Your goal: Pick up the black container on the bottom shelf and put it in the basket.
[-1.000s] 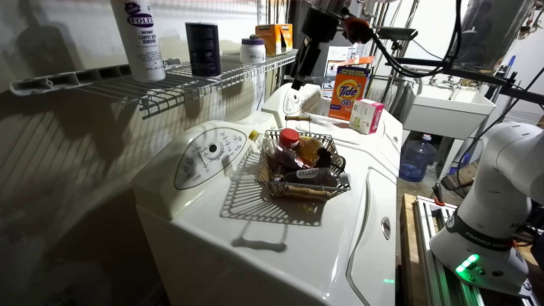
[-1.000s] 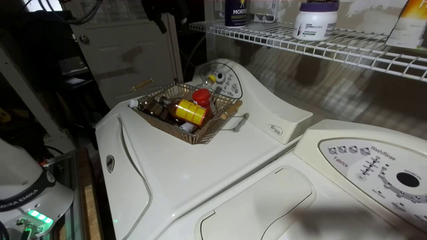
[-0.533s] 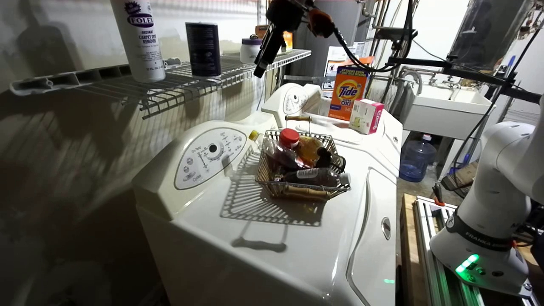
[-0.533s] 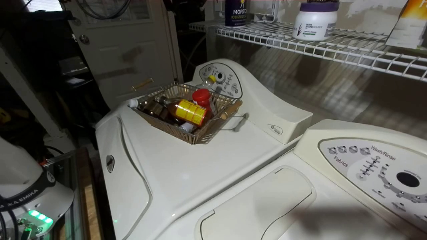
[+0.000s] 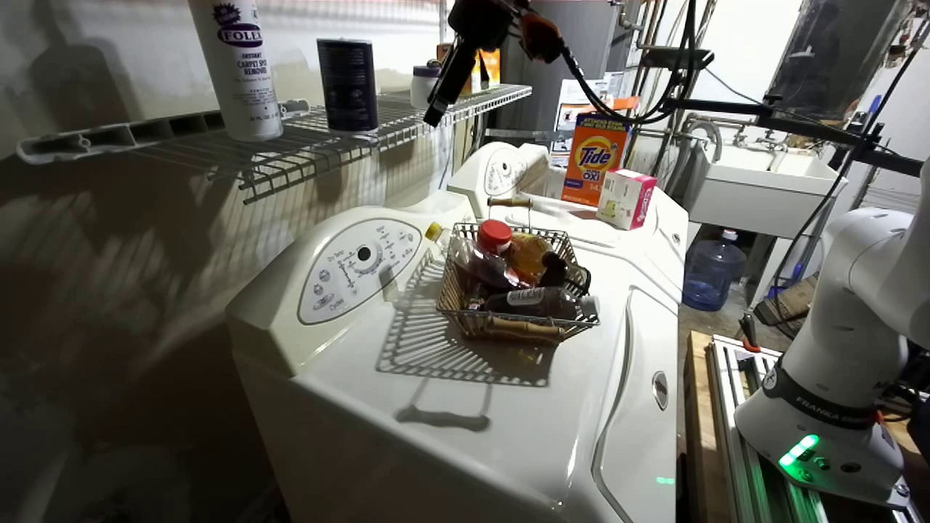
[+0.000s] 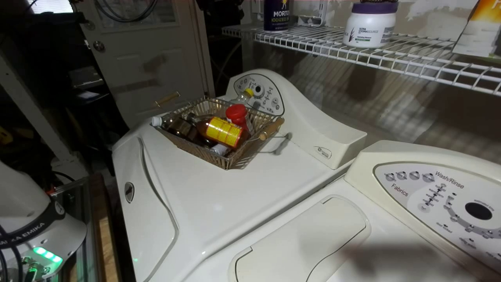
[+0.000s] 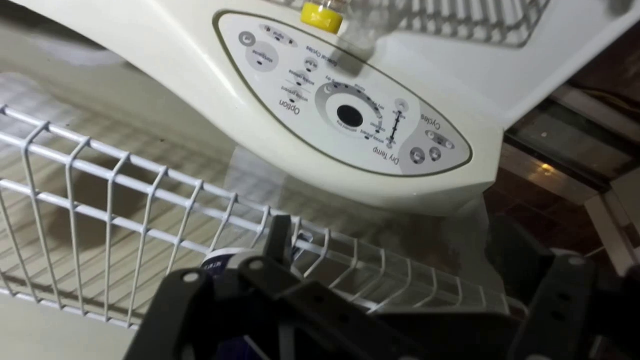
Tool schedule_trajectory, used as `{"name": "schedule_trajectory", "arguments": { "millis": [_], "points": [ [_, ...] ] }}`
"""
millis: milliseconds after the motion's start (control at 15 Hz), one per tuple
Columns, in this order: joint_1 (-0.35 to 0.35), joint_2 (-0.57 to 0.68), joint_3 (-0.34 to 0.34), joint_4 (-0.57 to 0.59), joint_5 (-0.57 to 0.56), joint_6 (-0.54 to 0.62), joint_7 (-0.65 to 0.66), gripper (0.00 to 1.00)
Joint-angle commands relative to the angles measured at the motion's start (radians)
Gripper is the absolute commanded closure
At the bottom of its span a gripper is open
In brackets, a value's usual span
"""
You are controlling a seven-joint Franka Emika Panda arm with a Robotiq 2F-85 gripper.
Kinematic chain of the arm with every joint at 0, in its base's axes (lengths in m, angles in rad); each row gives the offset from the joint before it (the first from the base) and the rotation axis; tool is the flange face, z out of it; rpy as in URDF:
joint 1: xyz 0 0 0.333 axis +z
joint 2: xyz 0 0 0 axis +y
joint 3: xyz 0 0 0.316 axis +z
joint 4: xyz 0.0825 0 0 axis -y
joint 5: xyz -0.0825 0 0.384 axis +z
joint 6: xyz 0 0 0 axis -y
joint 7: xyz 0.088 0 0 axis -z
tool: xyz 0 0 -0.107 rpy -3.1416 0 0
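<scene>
Plainly upright, black container (image 5: 347, 85), long axis vertical

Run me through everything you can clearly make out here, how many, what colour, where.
wire shelf: 1, white, on wall
black container: 1, near-black navy, upright on shelf
Folex bottle: 1, white, on shelf
jar: 1, white with purple lid, on shelf
orange box: 1, orange and white, on shelf
dryer: 1, white, below shelf
washer: 1, white, beside dryer
basket: 1, dark, on dryer
bottles: several (overlap hides the count), mixed colours, in basket
Tide box: 1, orange, on washer
small box: 1, white and pink, on washer
sink: 1, white, background
water jug: 1, blue, floor near sink
door: 1, pale, background
bench: 1, wooden with metal rails, near dryer
robot arm: 1, white, on bench
gripper: 1, black, open, near shelf
</scene>
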Motion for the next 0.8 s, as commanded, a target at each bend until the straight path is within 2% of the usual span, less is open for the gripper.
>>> {"name": "schedule_trajectory", "arguments": {
  "millis": [0,267,733],
  "points": [
    [-0.015,0.022,0.008,0.013,0.018,0.119,0.049,0.00],
    [-0.020,0.056,0.004,0.032,0.046,0.218,0.055,0.00],
    [-0.025,0.148,0.013,0.086,0.164,0.398,0.029,0.00]
  ]
}}
